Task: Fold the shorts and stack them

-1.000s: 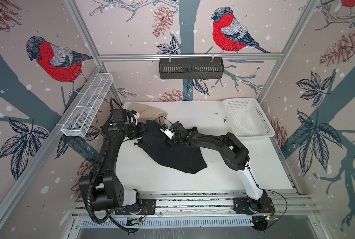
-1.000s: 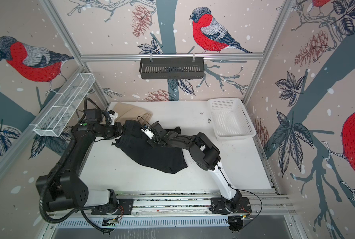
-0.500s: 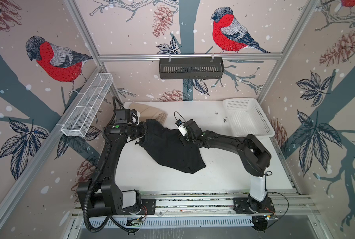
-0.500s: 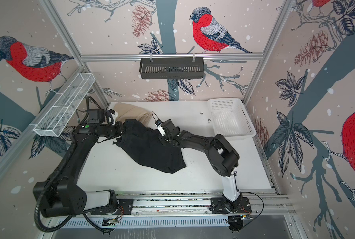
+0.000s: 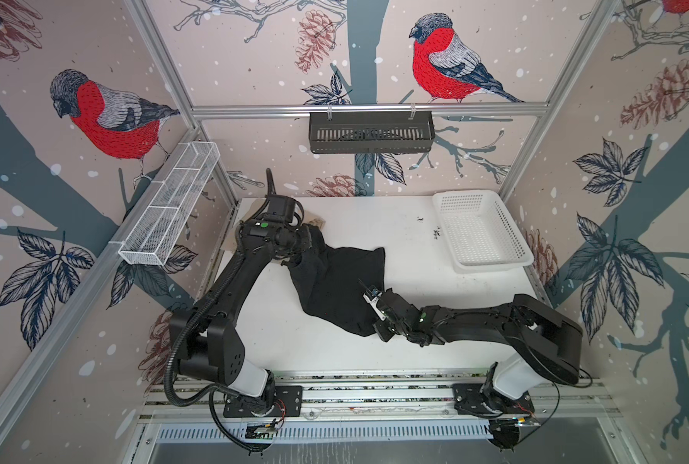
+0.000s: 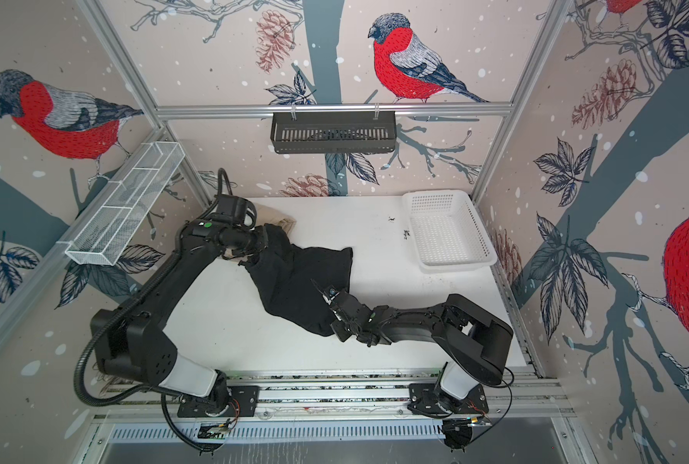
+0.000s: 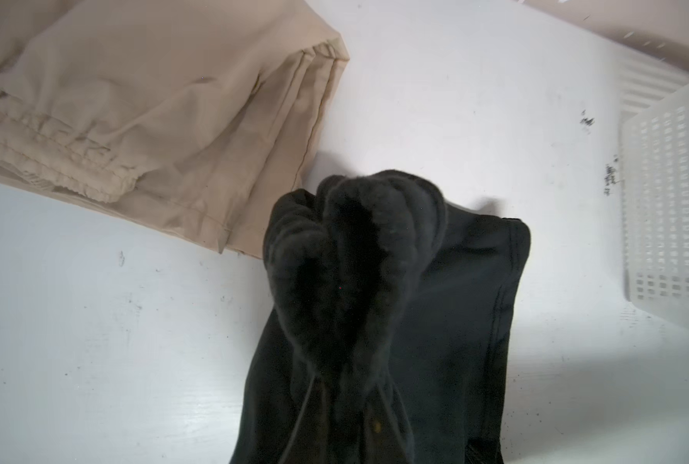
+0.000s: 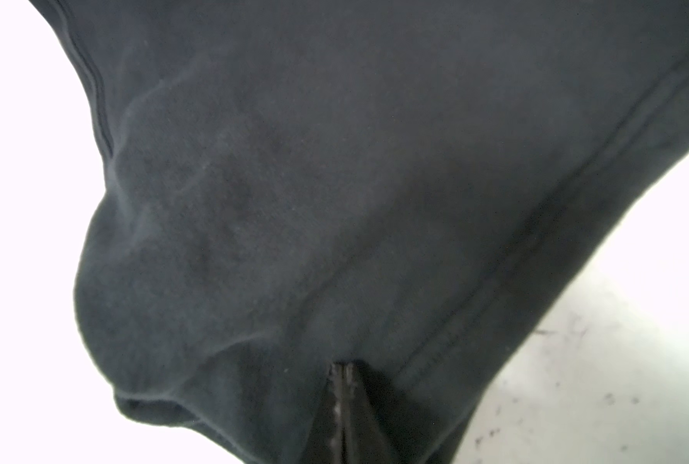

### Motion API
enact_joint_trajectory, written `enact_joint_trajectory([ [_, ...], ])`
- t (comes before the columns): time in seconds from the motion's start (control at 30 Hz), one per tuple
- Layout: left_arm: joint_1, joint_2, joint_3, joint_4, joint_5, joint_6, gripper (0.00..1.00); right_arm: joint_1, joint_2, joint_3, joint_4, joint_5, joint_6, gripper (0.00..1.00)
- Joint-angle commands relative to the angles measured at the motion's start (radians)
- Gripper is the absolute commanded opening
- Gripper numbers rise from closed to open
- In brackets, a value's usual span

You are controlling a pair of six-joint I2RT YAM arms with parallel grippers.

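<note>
Plain black cloth shorts lie spread on the white tabletop, one end bunched in the clamped left gripper. The right gripper is closed, tips against the black fabric's right side; a pinch cannot be confirmed. Folded beige cloth shorts lie just beside, at the far left.

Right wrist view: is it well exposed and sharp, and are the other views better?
In the right wrist view the table is partly burnt out to white and the black shorts look soft; in the left wrist view the beige shorts are sharp, but the bunched black cloth shows little detail; both top views are evenly lit.
</note>
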Motion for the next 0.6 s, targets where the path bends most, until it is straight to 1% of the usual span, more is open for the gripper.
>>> enact_joint_trajectory([
  [0.0, -0.070, 0.037, 0.033, 0.013, -0.072, -0.084, 0.00, 0.029, -0.016, -0.029, 0.056, 0.009, 0.048, 0.03],
  [0.2, -0.209, 0.120, 0.109, -0.008, -0.125, -0.150, 0.00, 0.041, -0.024, -0.072, 0.116, 0.006, 0.042, 0.02],
  [0.33, -0.273, 0.169, 0.150, -0.048, -0.158, -0.167, 0.00, 0.041, -0.019, -0.086, 0.136, 0.009, 0.030, 0.03],
  [0.43, -0.333, 0.199, 0.157, -0.058, -0.160, -0.172, 0.00, 0.038, -0.020, -0.090, 0.147, 0.009, 0.024, 0.03],
  [0.57, -0.406, 0.235, 0.151, -0.034, -0.135, -0.174, 0.00, 0.024, -0.015, -0.088, 0.164, -0.002, 0.024, 0.03],
])
